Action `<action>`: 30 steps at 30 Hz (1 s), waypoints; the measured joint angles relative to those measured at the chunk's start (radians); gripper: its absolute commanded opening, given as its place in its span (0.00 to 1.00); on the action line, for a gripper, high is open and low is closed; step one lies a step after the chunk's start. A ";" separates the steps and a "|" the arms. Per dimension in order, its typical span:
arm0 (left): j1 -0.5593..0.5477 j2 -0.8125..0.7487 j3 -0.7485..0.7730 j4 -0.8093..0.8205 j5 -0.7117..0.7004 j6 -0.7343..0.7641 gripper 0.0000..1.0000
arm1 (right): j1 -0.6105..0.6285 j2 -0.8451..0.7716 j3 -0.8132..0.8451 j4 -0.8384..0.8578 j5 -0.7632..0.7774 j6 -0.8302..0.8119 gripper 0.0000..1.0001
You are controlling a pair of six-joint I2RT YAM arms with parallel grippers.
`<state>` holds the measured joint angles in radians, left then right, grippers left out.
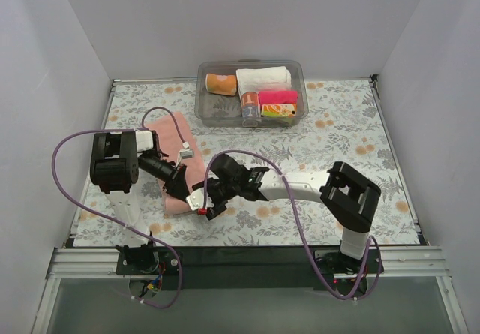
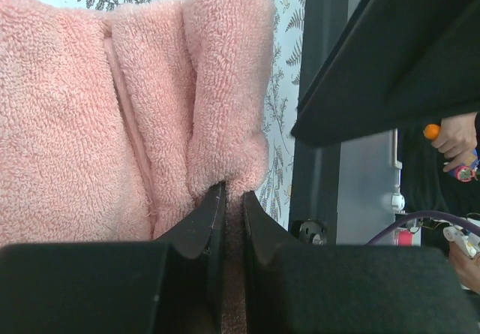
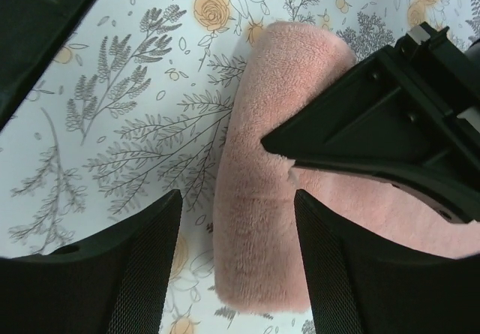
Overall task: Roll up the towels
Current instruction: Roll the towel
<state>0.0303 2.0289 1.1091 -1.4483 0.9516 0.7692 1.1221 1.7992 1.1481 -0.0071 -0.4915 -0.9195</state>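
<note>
Left gripper (image 2: 232,199) is clamped almost closed on a fold of the one salmon-pink towel (image 1: 169,131). The towel lies partly rolled on the left side of the table (image 1: 337,146). My right gripper (image 3: 238,236) stands roughly half open, its two fingers astride the roll's near end. I can't tell whether they touch it. Far side: one clear tub (image 1: 202,105) holds what looks like five small rolls, one of them white (image 1: 262,77).

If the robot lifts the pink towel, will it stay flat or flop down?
Probably flop: the pink towel is soft, thick terry, already curled into a roll. Likely not slippery; the left gripper pinches its fuzzy fold.
</note>
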 measured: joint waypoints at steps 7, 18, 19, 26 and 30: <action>0.003 0.001 -0.006 0.003 0.002 0.000 0.01 | 0.015 0.119 0.001 0.101 0.069 -0.063 0.41; 0.085 -0.140 -0.028 0.039 -0.023 0.023 0.33 | -0.003 0.219 0.196 -0.023 0.029 -0.014 0.01; 0.092 -0.175 -0.032 0.054 -0.029 0.027 0.34 | -0.006 0.228 0.219 -0.047 0.016 -0.003 0.01; 0.126 -0.399 -0.069 0.174 -0.062 0.006 0.38 | -0.043 0.293 0.376 -0.230 -0.084 0.074 0.01; 0.204 -0.549 -0.109 0.307 -0.069 -0.087 0.38 | -0.077 0.369 0.526 -0.380 -0.179 0.145 0.01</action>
<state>0.2340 1.4803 0.9997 -1.1412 0.8822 0.6823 1.0447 2.1681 1.6737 -0.3866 -0.6704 -0.7746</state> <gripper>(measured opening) 0.379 0.053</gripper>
